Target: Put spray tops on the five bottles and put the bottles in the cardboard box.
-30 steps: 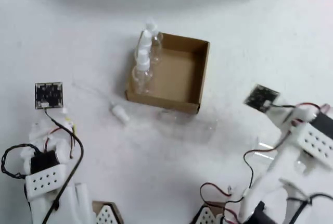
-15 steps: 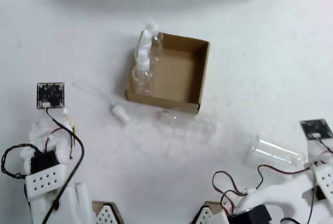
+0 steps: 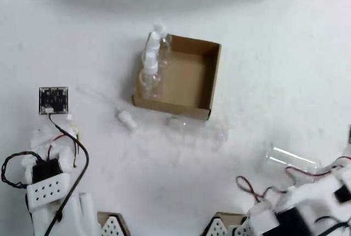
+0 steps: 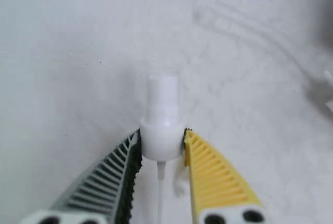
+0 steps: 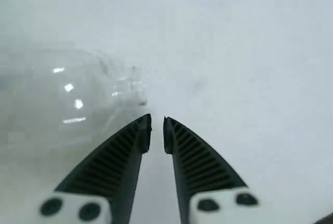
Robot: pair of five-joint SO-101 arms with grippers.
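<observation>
The cardboard box (image 3: 205,55) stands open at the table's middle. Three clear bottles with white spray tops (image 3: 149,76) stand in a row at its left wall. Two uncapped clear bottles lie on the table: one (image 3: 200,130) just in front of the box, one (image 3: 289,161) at the right. A loose spray top (image 3: 126,119) lies left of the box's front corner. My left gripper (image 4: 161,136) is shut on a white spray top (image 4: 162,125) by its collar, low over the table. My right gripper (image 5: 157,126) is shut and holds nothing, beside the neck of the right-hand bottle (image 5: 57,96).
The left arm (image 3: 48,175) sits at the lower left and the right arm (image 3: 307,214) at the lower right corner, with loose wires by each. Open white tabletop lies around the box and behind it.
The right arm has drawn back from right of the box to the lower right corner, uncovering the bottle lying at the right. The left arm has stayed still.
</observation>
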